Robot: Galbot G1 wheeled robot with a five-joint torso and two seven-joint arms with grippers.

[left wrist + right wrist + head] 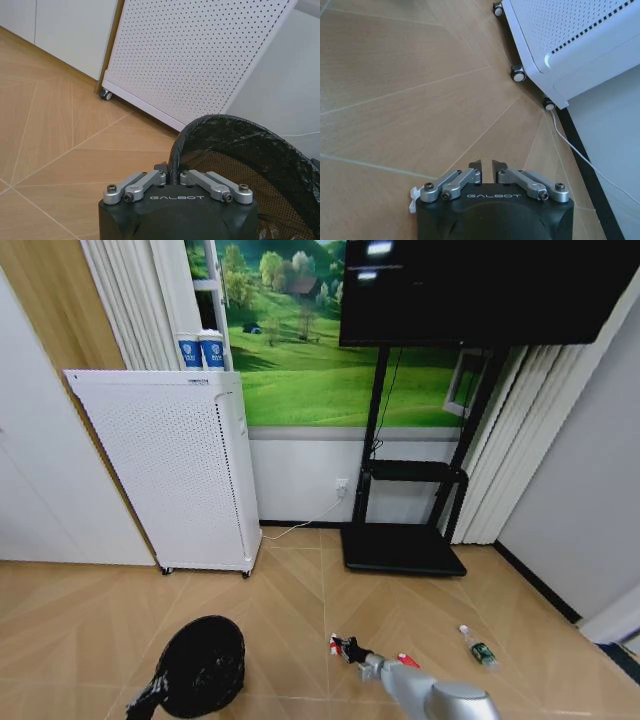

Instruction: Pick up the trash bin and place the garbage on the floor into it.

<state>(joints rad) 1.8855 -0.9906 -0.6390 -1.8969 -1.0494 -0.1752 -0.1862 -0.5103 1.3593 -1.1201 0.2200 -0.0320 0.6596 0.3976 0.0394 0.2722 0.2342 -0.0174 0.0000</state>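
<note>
While the left tool (172, 176) is clenched on the near rim of the trash bin (203, 665), the right tool (352, 650) reaches low over the floor (90, 620) at the red-and-white piece (337, 644). In the right wrist view its fingers (476, 169) are nearly closed with a slim gap; whether they grip anything cannot be told, though a white scrap (413, 198) shows beside the tool body.

Bin: held at near left, mouth tilted toward the camera, black bag lining visible.

Judgement: bin pickup is done; collection of the garbage is in hand. The next move calls for securing the piece and carrying it left to the bin mouth.

Red piece (407, 660) lies just right of the tool. Clear bottle (477, 646) lies further right, long axis running far-left to near-right, cap at the far end.
</note>
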